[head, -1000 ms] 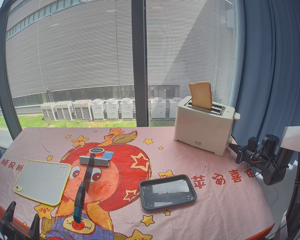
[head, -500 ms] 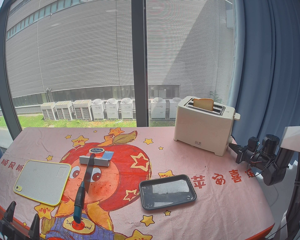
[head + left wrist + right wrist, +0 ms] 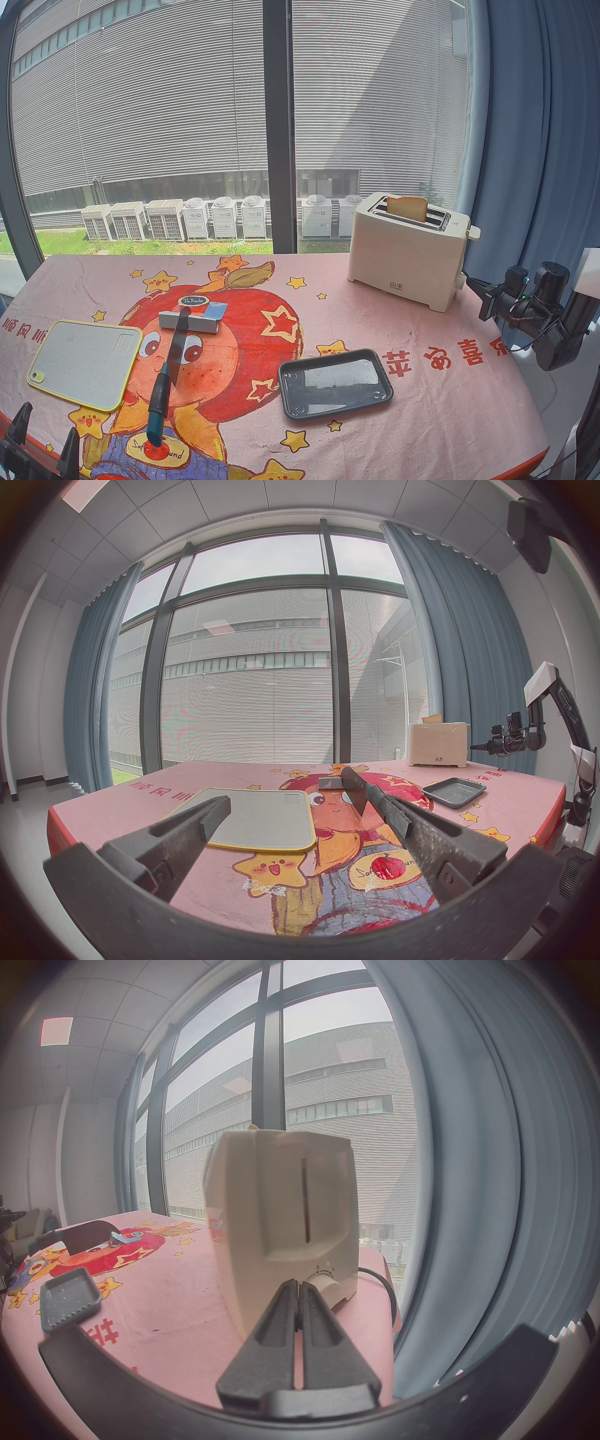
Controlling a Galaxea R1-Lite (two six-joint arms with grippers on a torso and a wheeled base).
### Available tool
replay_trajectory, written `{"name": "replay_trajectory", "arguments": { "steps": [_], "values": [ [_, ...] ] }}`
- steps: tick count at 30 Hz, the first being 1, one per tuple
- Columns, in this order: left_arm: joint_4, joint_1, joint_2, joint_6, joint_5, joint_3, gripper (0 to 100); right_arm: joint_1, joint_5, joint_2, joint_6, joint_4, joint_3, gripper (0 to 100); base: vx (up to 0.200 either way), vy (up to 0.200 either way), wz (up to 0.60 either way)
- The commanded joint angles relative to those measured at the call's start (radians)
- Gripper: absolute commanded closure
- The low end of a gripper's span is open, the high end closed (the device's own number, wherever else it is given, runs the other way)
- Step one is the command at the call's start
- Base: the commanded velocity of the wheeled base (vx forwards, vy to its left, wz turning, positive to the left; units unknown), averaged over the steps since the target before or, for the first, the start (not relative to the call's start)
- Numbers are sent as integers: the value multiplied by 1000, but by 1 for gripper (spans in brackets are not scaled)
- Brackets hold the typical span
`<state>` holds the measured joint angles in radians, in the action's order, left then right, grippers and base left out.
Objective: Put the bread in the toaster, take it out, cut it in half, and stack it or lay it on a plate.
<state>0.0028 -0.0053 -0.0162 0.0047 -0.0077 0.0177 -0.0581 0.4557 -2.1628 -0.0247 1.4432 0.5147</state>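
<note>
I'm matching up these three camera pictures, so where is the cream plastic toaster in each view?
Head view: the cream plastic toaster stands right of centre, behind the black rectangular tray.
Left wrist view: toaster far off, just beyond the tray.
Right wrist view: toaster close up, just past the right gripper.
Shared landmark: the tray, in all three.

Bread (image 3: 407,208) mostly hidden in toaster (image 3: 409,250) slot, left pincer (image 3: 47,431) cut off by head view's lower edge

In the head view's lower left corner the left hand (image 3: 49,425) shows its fingers spread wide, while the right hand (image 3: 475,287) at mid right edge holds its fingers pressed together.
</note>
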Motion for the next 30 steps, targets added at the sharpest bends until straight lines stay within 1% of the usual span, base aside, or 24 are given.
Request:
{"name": "replay_trajectory", "arguments": {
  "steps": [1,3,7,11,16,19,23,25,30],
  "values": [
    [0,-1,16,0,0,-18,0,17,-3,72,-6,3,-45,100,0,0,0],
    [0,-1,16,0,0,-18,0,21,-3,100,-9,14,-71,100,0,0,0],
    [0,-1,16,0,0,-18,0,23,-9,156,-35,14,-122,100,0,0,0],
    [-1,1,16,0,0,-18,0,37,-42,189,-38,16,-142,100,0,0,0],
    [0,1,16,0,0,-18,0,40,-46,253,-38,2,-163,100,0,0,0],
    [-1,1,16,0,0,-18,0,67,-46,282,-37,0,-179,100,0,0,0],
    [0,-1,16,0,0,-18,0,83,-52,302,-37,-1,-179,100,0,0,0],
    [0,-1,16,0,0,-18,0,83,-63,316,-37,-1,-177,100,0,0,0],
    [-1,-1,16,0,0,-18,0,84,-63,347,-34,-3,-174,100,0,0,0]
  ]
}}
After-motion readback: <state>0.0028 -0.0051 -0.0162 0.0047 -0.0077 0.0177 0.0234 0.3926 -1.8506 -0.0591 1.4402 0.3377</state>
